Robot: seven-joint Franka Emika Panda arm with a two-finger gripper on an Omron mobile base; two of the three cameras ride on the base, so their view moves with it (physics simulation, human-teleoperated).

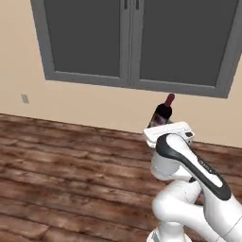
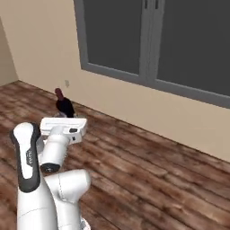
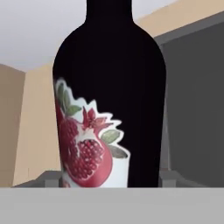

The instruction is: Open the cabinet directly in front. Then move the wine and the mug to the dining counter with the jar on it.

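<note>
Brown plank floor (image 1: 61,160), beige wall (image 1: 94,101), grey window (image 1: 134,40), wine (image 1: 163,113) in claw (image 1: 165,126)

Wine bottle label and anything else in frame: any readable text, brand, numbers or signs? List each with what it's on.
None readable.
wine label: a red pomegranate picture with green leaves on white, no words or numbers visible.
Arm, window frame and wall plate: no lettering can be made out.

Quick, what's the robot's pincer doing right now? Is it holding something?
Pincer: closed on the wine bottle, carried upright above the wooden floor.
</note>
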